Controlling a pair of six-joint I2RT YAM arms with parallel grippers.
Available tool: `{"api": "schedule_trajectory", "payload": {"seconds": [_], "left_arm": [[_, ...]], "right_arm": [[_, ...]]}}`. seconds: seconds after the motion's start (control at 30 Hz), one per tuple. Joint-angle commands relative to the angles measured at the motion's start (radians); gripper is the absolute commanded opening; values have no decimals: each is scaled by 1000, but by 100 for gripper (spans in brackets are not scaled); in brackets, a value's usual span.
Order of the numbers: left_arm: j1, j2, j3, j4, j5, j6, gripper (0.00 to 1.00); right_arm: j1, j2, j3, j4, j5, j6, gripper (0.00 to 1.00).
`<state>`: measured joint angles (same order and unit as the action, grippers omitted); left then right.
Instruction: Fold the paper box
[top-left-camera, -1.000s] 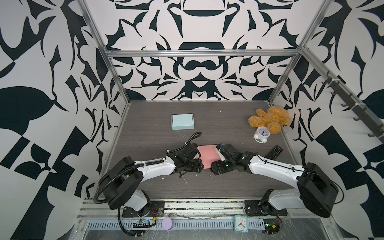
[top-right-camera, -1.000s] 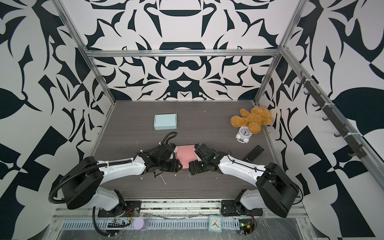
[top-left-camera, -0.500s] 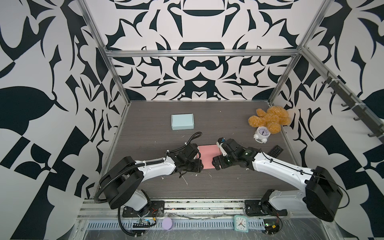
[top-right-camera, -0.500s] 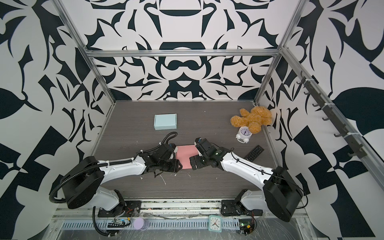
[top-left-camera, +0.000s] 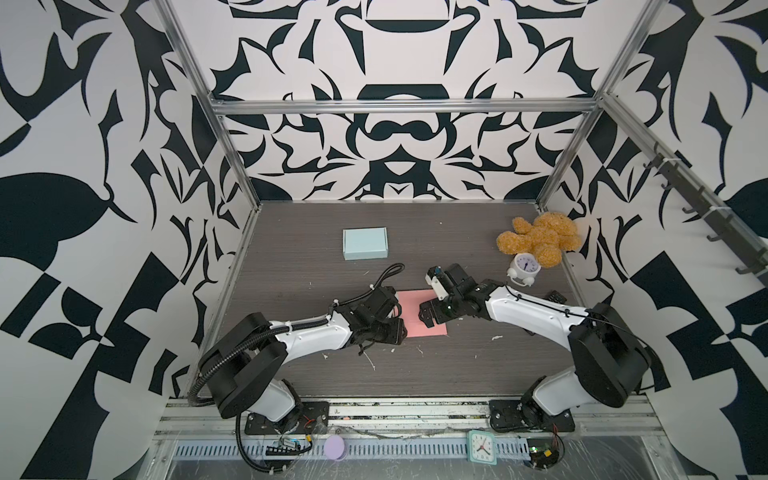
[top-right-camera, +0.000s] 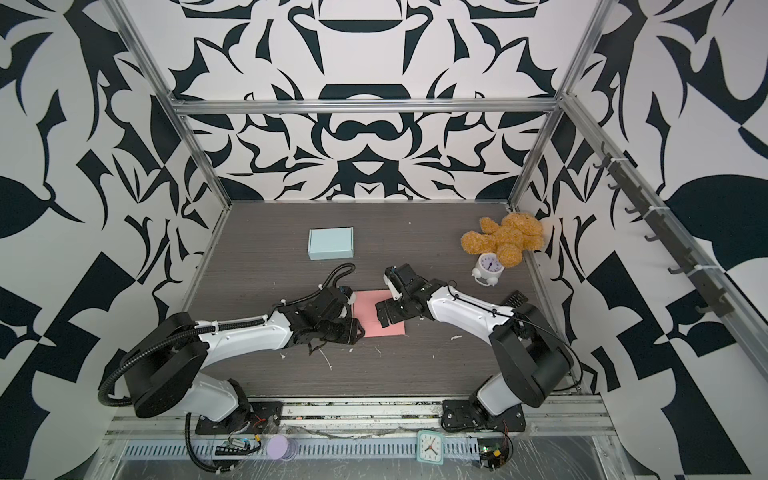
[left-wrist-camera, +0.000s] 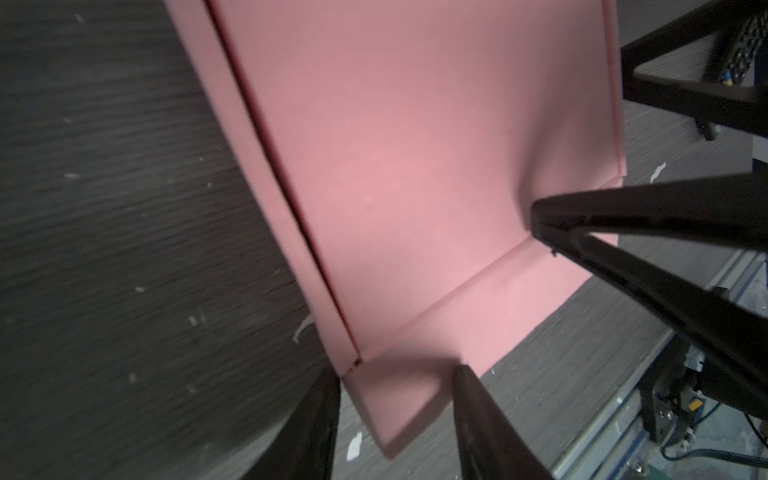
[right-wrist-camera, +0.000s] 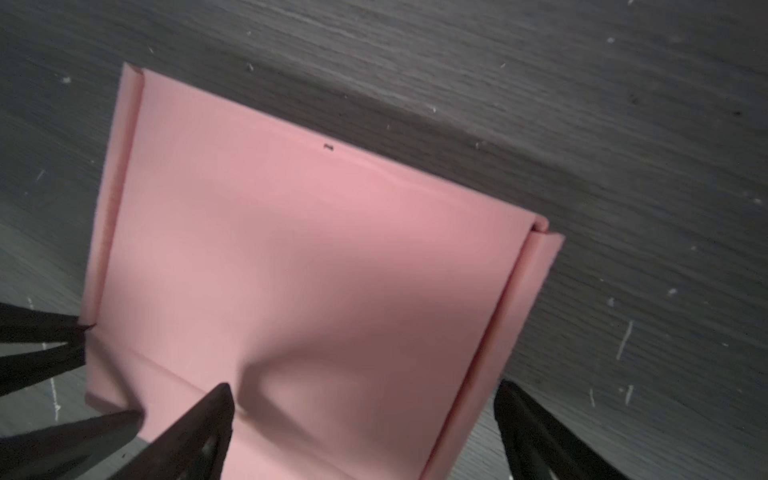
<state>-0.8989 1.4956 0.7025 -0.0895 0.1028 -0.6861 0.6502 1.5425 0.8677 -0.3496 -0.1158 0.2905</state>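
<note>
The paper box (top-left-camera: 415, 305) (top-right-camera: 372, 307) is a flat pink sheet with creased side flaps, lying on the dark table between my two grippers in both top views. My left gripper (top-left-camera: 399, 322) (left-wrist-camera: 397, 374) is at its left edge, partly open, with its fingers on either side of a small corner flap (left-wrist-camera: 399, 407). My right gripper (top-left-camera: 424, 320) (right-wrist-camera: 365, 386) reaches over the sheet's right part and is open wide. One of its fingertips (right-wrist-camera: 224, 399) is just over the sheet and casts a shadow on it. The other fingertip is off the sheet's folded side edge (right-wrist-camera: 536, 274).
A light blue closed box (top-left-camera: 365, 244) sits farther back. At the back right lie a brown teddy bear (top-left-camera: 540, 239), a white alarm clock (top-left-camera: 524, 268) and a black remote (top-left-camera: 555, 297). Small white paper scraps (top-left-camera: 370, 361) dot the table in front of the sheet.
My right gripper has shifted a little back, further over the pink sheet. The left gripper has stayed where it was.
</note>
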Motion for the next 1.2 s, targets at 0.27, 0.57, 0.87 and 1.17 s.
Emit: {"api": "schedule_trajectory", "payload": {"seconds": [0.27,0.57,0.87,1.17], "left_arm": [[-1,13,26,17,3,7,47],[-1,37,25,2,-50,30,46],[-14,50,25,-1,-156,78,43],[-31,69,26,-4,-259,74,43]], "right_arm": [[4,3,10,22,-25,14,97],[3,8,-15,27,-38,28,95],[3,33,-6,37,-56,20,92],[3,55,-6,35,-69,12,89]]}}
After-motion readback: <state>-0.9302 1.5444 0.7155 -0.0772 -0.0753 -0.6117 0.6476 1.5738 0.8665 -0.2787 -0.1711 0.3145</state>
